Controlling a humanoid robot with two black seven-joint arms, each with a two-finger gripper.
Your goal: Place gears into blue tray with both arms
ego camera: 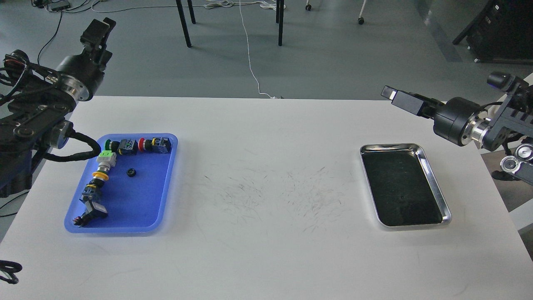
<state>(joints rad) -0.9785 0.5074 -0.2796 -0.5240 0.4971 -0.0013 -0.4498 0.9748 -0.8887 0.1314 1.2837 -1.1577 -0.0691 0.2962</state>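
Note:
One small black gear (pixel 131 172) lies inside the blue tray (pixel 139 206) at the left of the table, near its middle. My left gripper (pixel 100 30) points up and away past the table's far-left corner, well above and behind the tray. Its fingers overlap from this angle, so I cannot tell whether it is open or shut. My right gripper (pixel 397 97) reaches leftward over the table's far-right edge, above the silver tray (pixel 389 146). It shows only as one dark block. Nothing is visibly held by either gripper.
Several colourful push-button switches (pixel 137 146) line the blue tray's far and left sides. The silver tray's dark inside holds nothing I can make out. The white table (pixel 266 233) has scuff marks in the middle. Chair legs and cables are on the floor beyond.

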